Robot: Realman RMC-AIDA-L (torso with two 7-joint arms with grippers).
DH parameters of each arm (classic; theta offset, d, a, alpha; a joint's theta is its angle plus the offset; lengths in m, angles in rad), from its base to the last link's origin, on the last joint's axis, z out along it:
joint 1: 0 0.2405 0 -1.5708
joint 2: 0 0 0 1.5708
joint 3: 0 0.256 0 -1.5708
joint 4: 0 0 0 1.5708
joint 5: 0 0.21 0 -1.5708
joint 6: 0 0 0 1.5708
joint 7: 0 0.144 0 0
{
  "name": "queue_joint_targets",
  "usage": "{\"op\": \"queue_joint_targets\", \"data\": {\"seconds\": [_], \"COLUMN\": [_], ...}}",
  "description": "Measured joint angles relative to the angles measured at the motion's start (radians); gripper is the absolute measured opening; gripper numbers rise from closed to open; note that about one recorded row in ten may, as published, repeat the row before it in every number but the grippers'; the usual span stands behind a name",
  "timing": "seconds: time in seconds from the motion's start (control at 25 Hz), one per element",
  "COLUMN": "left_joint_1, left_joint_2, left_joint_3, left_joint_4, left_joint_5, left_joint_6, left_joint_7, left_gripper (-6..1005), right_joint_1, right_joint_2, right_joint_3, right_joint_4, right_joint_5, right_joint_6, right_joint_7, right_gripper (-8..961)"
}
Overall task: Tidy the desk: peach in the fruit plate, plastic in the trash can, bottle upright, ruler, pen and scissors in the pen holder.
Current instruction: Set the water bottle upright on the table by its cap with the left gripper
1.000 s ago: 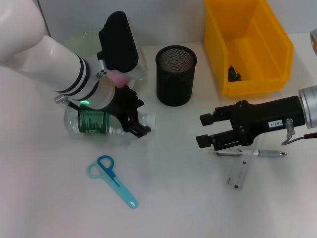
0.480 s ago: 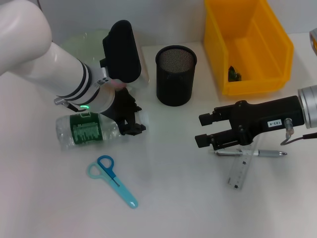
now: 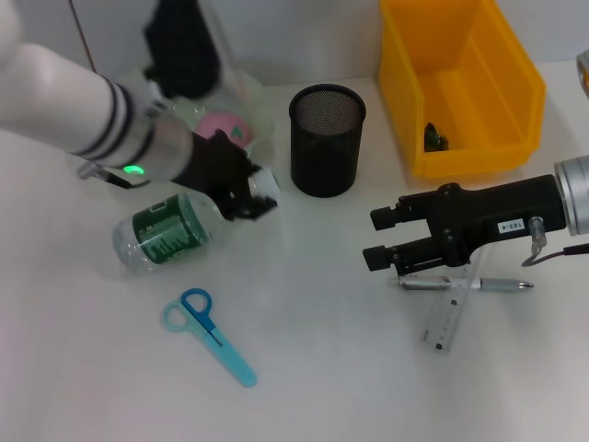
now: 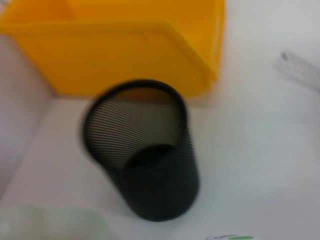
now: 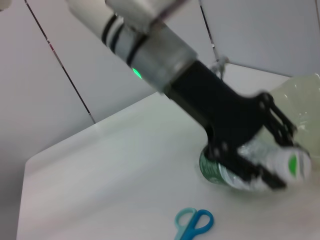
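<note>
My left gripper (image 3: 250, 195) is shut on the neck of the clear bottle (image 3: 166, 235) with a green label. The bottle is tilted, its cap end raised and its base on the table. The right wrist view shows the same grip (image 5: 267, 167) on the bottle (image 5: 225, 172). Behind it the pink peach (image 3: 221, 127) lies in the pale green fruit plate (image 3: 250, 101), mostly hidden by my arm. The blue scissors (image 3: 210, 334) lie at the front left. My right gripper (image 3: 379, 241) stands open just left of the pen (image 3: 479, 284) and the clear ruler (image 3: 446, 320), holding nothing.
The black mesh pen holder (image 3: 327, 140) stands at centre back and also fills the left wrist view (image 4: 145, 155). The yellow bin (image 3: 497, 64) at the back right holds a small dark green piece (image 3: 433, 137).
My left gripper has lifted the bottle's neck end up and back, swinging the bottle from lying flat to tilted. The right arm has not moved.
</note>
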Motion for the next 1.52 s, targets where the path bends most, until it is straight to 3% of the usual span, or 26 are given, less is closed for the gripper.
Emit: {"op": "queue_joint_targets", "data": {"seconds": [0.04, 0.08, 0.12, 0.2, 0.24, 0.32, 0.4, 0.48, 0.76, 1.52], "left_joint_1": [0.024, 0.07, 0.086, 0.086, 0.117, 0.162, 0.167, 0.222, 0.29, 0.374], "left_joint_2": [0.001, 0.002, 0.002, 0.002, 0.003, 0.003, 0.003, 0.004, 0.007, 0.006], "left_joint_3": [-0.043, -0.182, -0.237, -0.237, -0.341, -0.43, -0.439, -0.505, -0.547, -0.542], "left_joint_4": [0.048, 0.126, 0.149, 0.149, 0.197, 0.251, 0.257, 0.316, 0.368, 0.382], "left_joint_5": [0.002, 0.001, 0.001, 0.001, -0.003, -0.021, -0.025, -0.065, -0.141, -0.219], "left_joint_6": [0.039, 0.121, 0.151, 0.151, 0.205, 0.244, 0.247, 0.277, 0.312, 0.341], "left_joint_7": [-0.011, -0.013, -0.014, -0.014, -0.018, -0.026, -0.026, -0.041, -0.052, -0.042], "left_gripper": [445, 445, 445, 445, 445, 445, 445, 445, 445, 446], "right_joint_1": [0.0, 0.0, 0.0, 0.0, 0.0, 0.0, 0.0, 0.0, 0.006, 0.008], "right_joint_2": [0.0, 0.0, 0.0, -0.001, -0.001, -0.001, -0.003, -0.004, -0.011, -0.014], "right_joint_3": [0.0, 0.0, 0.0, 0.0, 0.0, 0.0, 0.0, 0.0, 0.001, 0.001], "right_joint_4": [-0.001, -0.001, -0.001, -0.002, -0.004, -0.004, -0.005, -0.006, -0.014, -0.024], "right_joint_5": [0.0, 0.0, 0.0, 0.0, 0.0, 0.0, 0.001, 0.001, 0.001, 0.001], "right_joint_6": [0.0, 0.0, 0.001, 0.001, 0.0, 0.001, 0.001, 0.001, 0.001, -0.007], "right_joint_7": [0.0, 0.0, 0.001, 0.002, 0.002, 0.003, 0.003, 0.003, 0.012, 0.014], "right_gripper": [751, 751, 751, 751, 751, 751, 751, 751, 750, 751]}}
